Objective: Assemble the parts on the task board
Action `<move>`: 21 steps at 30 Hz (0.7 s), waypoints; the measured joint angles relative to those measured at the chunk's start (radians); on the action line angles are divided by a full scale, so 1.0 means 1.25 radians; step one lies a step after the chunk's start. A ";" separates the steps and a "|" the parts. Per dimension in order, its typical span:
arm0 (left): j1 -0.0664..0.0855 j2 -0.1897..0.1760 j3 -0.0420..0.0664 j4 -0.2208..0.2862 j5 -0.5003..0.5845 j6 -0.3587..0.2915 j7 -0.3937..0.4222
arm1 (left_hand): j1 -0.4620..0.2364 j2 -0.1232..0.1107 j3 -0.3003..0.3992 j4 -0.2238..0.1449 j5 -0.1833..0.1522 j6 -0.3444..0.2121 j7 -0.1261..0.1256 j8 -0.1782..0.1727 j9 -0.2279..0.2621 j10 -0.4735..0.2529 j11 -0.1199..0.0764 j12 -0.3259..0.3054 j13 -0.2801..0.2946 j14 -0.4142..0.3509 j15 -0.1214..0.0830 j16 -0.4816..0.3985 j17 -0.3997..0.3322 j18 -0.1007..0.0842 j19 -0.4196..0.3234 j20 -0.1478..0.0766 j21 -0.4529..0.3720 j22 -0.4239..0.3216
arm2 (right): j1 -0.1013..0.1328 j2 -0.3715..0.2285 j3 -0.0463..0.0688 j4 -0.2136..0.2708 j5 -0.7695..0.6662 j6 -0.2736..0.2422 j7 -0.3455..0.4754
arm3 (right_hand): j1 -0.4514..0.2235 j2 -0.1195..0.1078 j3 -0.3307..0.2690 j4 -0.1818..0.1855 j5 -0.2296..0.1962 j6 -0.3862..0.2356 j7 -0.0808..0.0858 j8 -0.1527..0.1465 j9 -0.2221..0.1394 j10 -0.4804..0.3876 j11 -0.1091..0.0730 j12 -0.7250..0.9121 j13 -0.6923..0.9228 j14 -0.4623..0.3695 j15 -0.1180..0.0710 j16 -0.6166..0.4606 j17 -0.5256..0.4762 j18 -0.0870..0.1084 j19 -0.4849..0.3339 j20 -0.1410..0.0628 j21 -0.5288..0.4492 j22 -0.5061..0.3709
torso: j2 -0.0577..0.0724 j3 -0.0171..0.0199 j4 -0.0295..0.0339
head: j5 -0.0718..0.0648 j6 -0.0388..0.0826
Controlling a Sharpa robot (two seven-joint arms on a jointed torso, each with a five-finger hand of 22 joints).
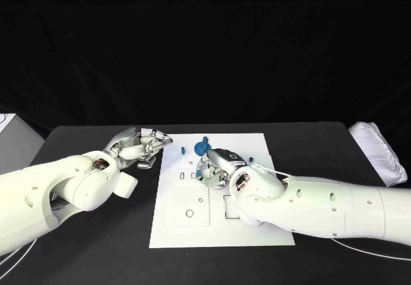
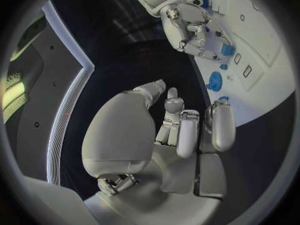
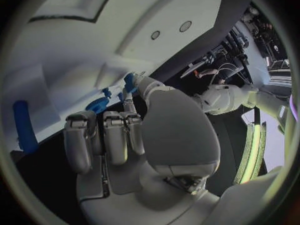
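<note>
The white task board (image 1: 218, 231) lies in the middle of the table. My right hand (image 1: 219, 167) is over its upper middle and pinches a small blue part (image 3: 129, 82) between thumb and a finger, low over the board; the same part (image 2: 228, 50) shows in the left wrist view. A round blue part (image 1: 202, 146) stands on the board just beyond that hand. A blue bar (image 3: 22, 125) lies on the board near it. My left hand (image 1: 142, 146) hovers at the board's upper left corner with nothing in it, fingers loosely bent. A tiny blue piece (image 1: 182, 149) sits just off its fingertips (image 2: 220, 120).
The board carries square recesses (image 1: 188, 212) and small slots (image 1: 184, 174) in its nearer half. A white bundle (image 1: 377, 148) lies at the table's far right edge. A pale box corner (image 1: 7, 122) stands at the far left.
</note>
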 measured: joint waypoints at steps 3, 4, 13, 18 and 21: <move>0.000 0.000 0.000 0.000 -0.009 0.003 -0.008 | 0.000 0.000 0.000 0.000 0.000 0.000 0.000 0.000 0.000 0.000 0.000 0.000 0.000 0.000 0.000 0.000 0.000 0.000 0.000 0.000 0.000 0.000 | -0.004 0.002 0.000 -0.003 -0.010 0.003 -0.004 | -0.006 -0.006 0.000 0.000 0.000 0.001 -0.001 0.010 0.000 0.000 0.000 0.000 0.000 0.000 0.000 0.000 0.000 0.000 0.000 0.000 0.000 0.000 | 0.000 0.0002 0.0005 | 0.000 -0.001; 0.000 0.000 0.000 0.000 -0.011 0.004 -0.010 | 0.000 0.000 0.000 0.000 0.000 0.000 0.000 0.000 0.000 0.000 0.000 0.000 0.000 0.000 0.000 0.000 0.000 0.000 0.000 0.000 0.000 0.000 | -0.004 0.003 -0.001 -0.004 -0.012 0.004 -0.004 | -0.006 -0.006 0.000 0.000 0.000 0.001 -0.001 0.011 0.000 0.000 0.000 0.000 0.000 0.000 0.000 0.000 0.000 0.000 0.000 0.000 0.000 0.000 | 0.000 0.0002 0.0005 | 0.000 -0.001; 0.000 -0.001 0.000 0.000 -0.030 0.016 -0.028 | 0.000 0.000 0.000 0.000 0.000 0.000 0.000 0.000 0.000 0.000 0.000 0.000 0.000 0.000 0.000 0.000 0.000 0.000 0.003 -0.003 0.004 0.002 | -0.008 0.010 0.001 -0.013 -0.037 0.006 -0.009 | -0.015 -0.015 0.000 0.000 0.000 0.001 -0.001 0.011 0.013 0.000 0.000 0.000 0.000 0.000 0.000 0.000 0.000 0.000 0.000 0.000 0.000 0.000 | 0.000 0.0002 -0.0005 | 0.002 -0.001; 0.000 -0.001 0.000 0.000 -0.038 0.022 -0.036 | 0.000 0.000 0.000 0.000 0.000 0.000 0.000 0.000 0.000 0.000 0.000 0.000 0.000 0.000 0.000 0.000 0.000 0.000 0.003 -0.003 0.004 0.002 | -0.009 0.012 0.002 -0.016 -0.045 0.007 -0.010 | -0.022 -0.016 0.002 0.002 0.000 0.001 -0.001 0.011 0.021 0.000 0.000 0.000 0.000 0.000 0.000 0.000 0.000 0.000 0.000 0.000 0.000 0.000 | 0.000 0.0002 -0.0002 | 0.002 -0.002; 0.000 -0.001 0.000 0.000 -0.042 0.024 -0.039 | 0.000 0.000 0.000 0.000 0.000 0.000 0.000 0.000 0.000 0.000 0.000 0.002 0.000 0.000 0.000 0.000 0.000 0.000 0.003 -0.003 0.004 0.003 | -0.010 0.013 0.002 -0.017 -0.049 0.007 -0.010 | -0.027 -0.019 0.002 0.002 0.000 0.001 -0.001 0.011 0.021 0.000 0.000 0.000 0.000 0.000 0.000 0.000 0.000 0.000 0.000 0.000 0.000 0.000 | 0.000 0.0002 -0.0001 | 0.002 -0.002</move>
